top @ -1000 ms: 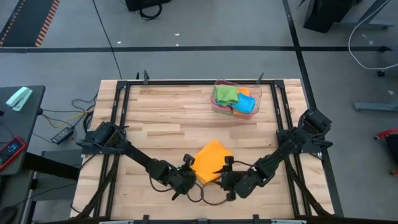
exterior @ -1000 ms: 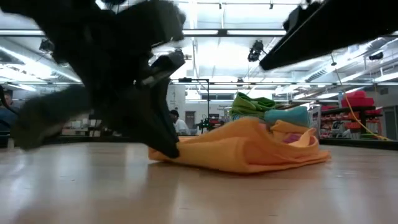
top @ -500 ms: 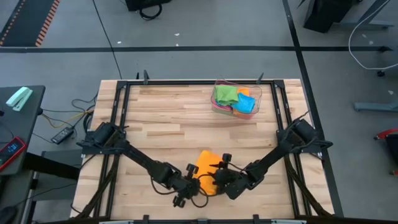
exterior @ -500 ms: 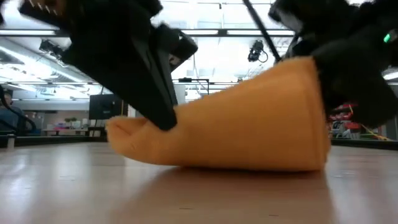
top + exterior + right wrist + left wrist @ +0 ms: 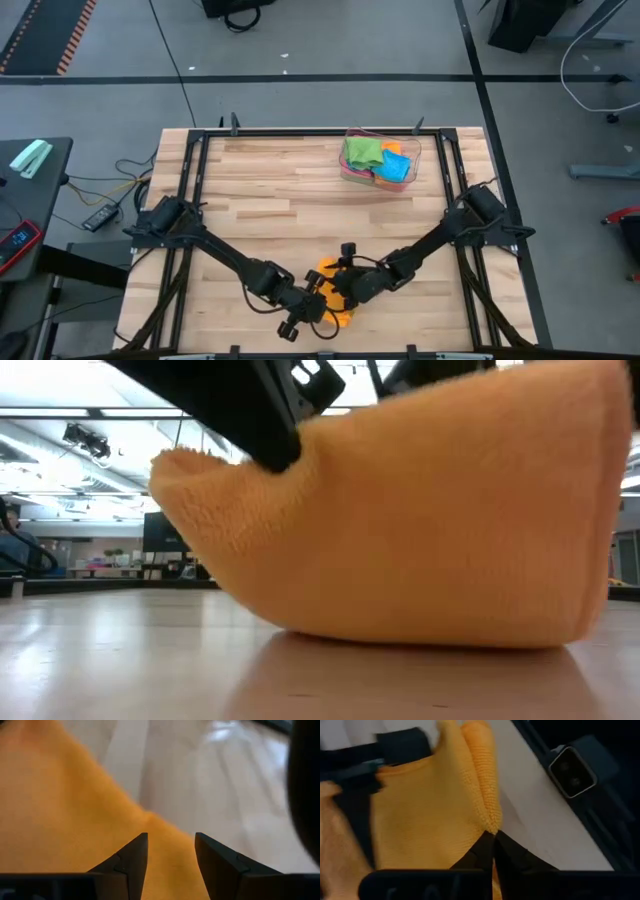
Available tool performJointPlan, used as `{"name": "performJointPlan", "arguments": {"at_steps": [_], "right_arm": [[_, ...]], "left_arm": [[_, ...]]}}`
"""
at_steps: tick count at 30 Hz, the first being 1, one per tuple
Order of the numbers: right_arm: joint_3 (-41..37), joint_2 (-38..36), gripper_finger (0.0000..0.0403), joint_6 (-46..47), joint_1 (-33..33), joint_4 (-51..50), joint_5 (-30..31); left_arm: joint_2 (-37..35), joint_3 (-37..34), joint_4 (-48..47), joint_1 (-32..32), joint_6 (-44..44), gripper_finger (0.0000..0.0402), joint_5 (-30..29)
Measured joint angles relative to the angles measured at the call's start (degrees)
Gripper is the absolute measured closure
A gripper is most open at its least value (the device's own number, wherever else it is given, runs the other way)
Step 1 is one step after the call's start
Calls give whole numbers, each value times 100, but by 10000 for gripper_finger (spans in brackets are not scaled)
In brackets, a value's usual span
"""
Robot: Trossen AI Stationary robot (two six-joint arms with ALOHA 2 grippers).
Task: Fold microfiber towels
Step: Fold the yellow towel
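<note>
An orange microfiber towel (image 5: 327, 270) is bunched near the table's front edge, between my two grippers. In the low view the towel (image 5: 420, 530) sags as a deep fold, with its left end raised. My left gripper (image 5: 318, 296) is shut on its left end, as the left wrist view (image 5: 492, 836) shows. My right gripper (image 5: 346, 288) stands at the towel's right end, with its fingers (image 5: 170, 840) part open. More towels, green (image 5: 362, 152) and blue (image 5: 395, 168) among them, lie in a clear tray (image 5: 418, 150) at the far right. My left gripper pinches the towel's thick edge (image 5: 490, 822) between its two fingertips, slanting down from above. That end (image 5: 190, 470) is lifted, and the cloth sags from it. My right gripper is part open beside the towel's other end (image 5: 170, 865), slanting down from the table's right. How many layers it has does not show. That end (image 5: 600, 420) is not held, and the towel's lower fold (image 5: 430, 635) rests on the table.
The clear tray of towels stands far from the arms. Bare wood lies between it and the grippers. The table's black frame (image 5: 200, 150) runs along its edges. A camera housing (image 5: 572, 767) stands close by the towel at the table's front edge.
The towel lay spread on the table. My left gripper has drawn it toward the near edge and raised its left end, so it now sags as a fold between the grippers. My right gripper has gone toward the table's left. My left gripper has risen and turned.
</note>
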Motion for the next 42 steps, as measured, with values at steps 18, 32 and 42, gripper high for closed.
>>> {"name": "performJointPlan", "arguments": {"at_steps": [18,32,42], "right_arm": [[-25,-818,231,1234,108,-2136,726],[-1306,-1027,231,2618,283,-1963,295],[-1467,-1018,231,2489,397,-1488,116]], "left_arm": [[-20,8,-179,359,272,381,-113],[-9,8,-168,504,359,381,-109],[-7,6,-13,942,350,379,-113]]}}
